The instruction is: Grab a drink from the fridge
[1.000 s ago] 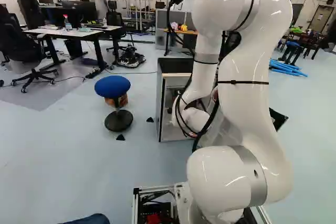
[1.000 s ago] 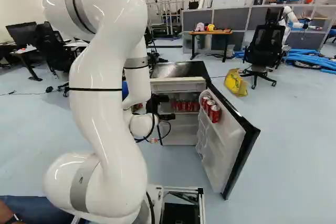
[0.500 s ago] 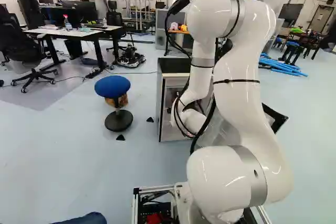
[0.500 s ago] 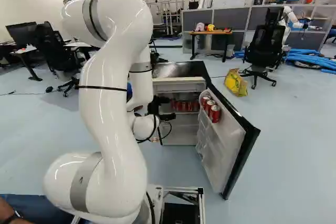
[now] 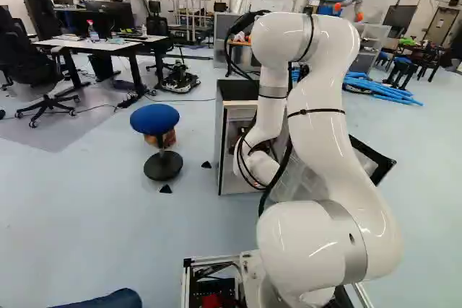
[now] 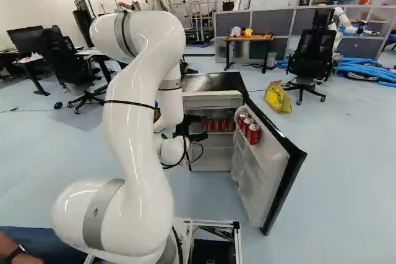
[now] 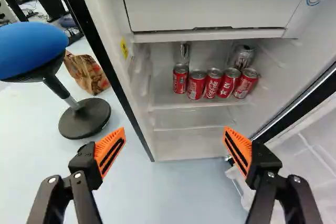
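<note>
red cans [image 7: 212, 83] partly hide a silver can [image 7: 243, 55]; all sit ahead of the wide open pincer [image 6: 202, 128].

We count one fridge [image 6: 216, 82] with one open door [image 6: 286, 159], five red cans [image 7: 212, 83] lined up on its shelf [image 7: 194, 105], two silvery cans [image 7: 243, 56] behind those, three more red cans [image 6: 247, 126] over in the door, plus one blue stool [image 5: 155, 118], one yellow bag [image 6: 278, 97] and one brown paper bag [image 7: 87, 73]

- White arm [image 6: 127, 122] arches high, its far section dropping to the low wrist [image 6: 173, 151].
- Gripper [image 6: 201, 136] points away, its two orange-padded fingers [image 7: 110, 150] spread wide.
</note>
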You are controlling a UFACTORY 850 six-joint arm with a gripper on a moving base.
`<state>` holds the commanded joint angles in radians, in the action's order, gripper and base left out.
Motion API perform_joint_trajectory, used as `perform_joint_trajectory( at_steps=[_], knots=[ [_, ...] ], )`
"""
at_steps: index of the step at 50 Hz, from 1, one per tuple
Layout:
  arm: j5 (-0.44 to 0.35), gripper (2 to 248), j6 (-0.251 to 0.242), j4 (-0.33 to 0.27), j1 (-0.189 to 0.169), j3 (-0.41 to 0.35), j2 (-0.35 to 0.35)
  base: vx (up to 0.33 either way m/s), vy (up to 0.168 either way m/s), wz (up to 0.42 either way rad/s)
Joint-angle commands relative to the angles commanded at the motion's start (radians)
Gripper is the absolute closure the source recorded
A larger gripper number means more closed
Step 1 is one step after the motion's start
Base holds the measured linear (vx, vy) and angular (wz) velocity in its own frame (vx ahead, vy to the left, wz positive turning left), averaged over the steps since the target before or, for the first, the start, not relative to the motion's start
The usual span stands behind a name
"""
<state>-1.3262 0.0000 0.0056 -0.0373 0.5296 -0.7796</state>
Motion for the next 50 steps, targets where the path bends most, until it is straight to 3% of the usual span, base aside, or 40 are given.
perform_joint_trajectory(
  at_steps=[21,50],
  knots=[
    [-0.036,3,0.000,0.000,-0.003,0.074,-0.092,0.000,0.000,0.000],
    [-0.073,3,0.000,0.000,-0.035,0.180,-0.216,0.000,0.000,0.000]
  ],
)
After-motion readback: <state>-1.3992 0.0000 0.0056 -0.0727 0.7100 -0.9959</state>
